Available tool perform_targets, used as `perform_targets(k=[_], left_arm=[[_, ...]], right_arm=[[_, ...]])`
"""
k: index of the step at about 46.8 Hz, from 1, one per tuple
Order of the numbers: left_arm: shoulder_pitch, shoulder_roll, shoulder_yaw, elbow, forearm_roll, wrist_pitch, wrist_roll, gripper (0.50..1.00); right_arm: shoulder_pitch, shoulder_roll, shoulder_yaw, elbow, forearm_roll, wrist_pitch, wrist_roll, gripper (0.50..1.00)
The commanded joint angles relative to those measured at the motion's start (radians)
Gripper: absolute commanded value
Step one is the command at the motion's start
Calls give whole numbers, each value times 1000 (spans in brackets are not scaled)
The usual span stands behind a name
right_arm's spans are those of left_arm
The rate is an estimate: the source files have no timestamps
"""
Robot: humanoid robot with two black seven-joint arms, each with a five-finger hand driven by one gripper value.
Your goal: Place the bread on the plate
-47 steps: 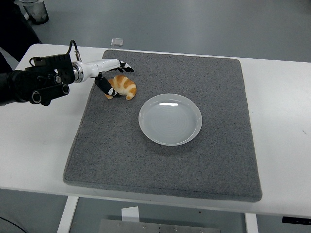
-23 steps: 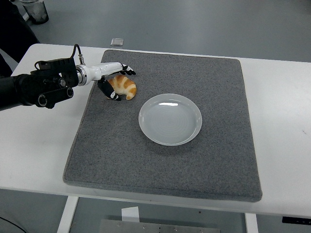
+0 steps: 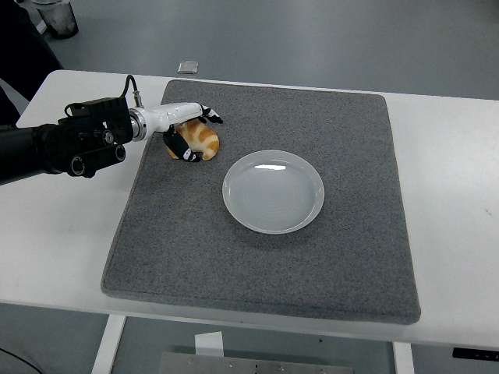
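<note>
The bread point(image 3: 206, 142), a golden croissant, lies on the grey mat point(image 3: 265, 257) at its far left. The white plate point(image 3: 273, 191) sits empty in the middle of the mat, to the right of and nearer than the bread. My left hand point(image 3: 196, 135) reaches in from the left and straddles the bread's left end. Its fingers point(image 3: 209, 116) are behind the bread and the thumb point(image 3: 185, 153) is in front. The fingers are spread, not clamped, and the bread rests on the mat. The right arm is out of view.
The mat covers most of the white table point(image 3: 452, 195). A small grey square object point(image 3: 188, 67) lies on the floor beyond the table's far edge. A dark container point(image 3: 54, 17) stands at the top left.
My left hand has moved slightly right and down, still around the bread's left end. The bread and the plate have stayed in place.
</note>
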Motion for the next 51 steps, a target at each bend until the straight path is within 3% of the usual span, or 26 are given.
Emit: perform_targets(k=[1, 15, 20, 25, 51], left_arm=[[1, 0, 0, 4, 0, 0, 0, 825], [0, 0, 0, 16, 5, 17, 2, 737], [-2, 0, 0, 16, 6, 20, 2, 656], [-2, -2, 0, 16, 9, 20, 0, 500], [-14, -7, -1, 4, 63, 43, -8, 500]], right_arm=[[0, 0, 0, 0, 0, 1, 0, 952], [0, 0, 0, 0, 0, 1, 0, 952], [0, 0, 0, 0, 0, -1, 0, 954], [0, 0, 0, 0, 0, 1, 0, 952], [0, 0, 0, 0, 0, 1, 0, 954]])
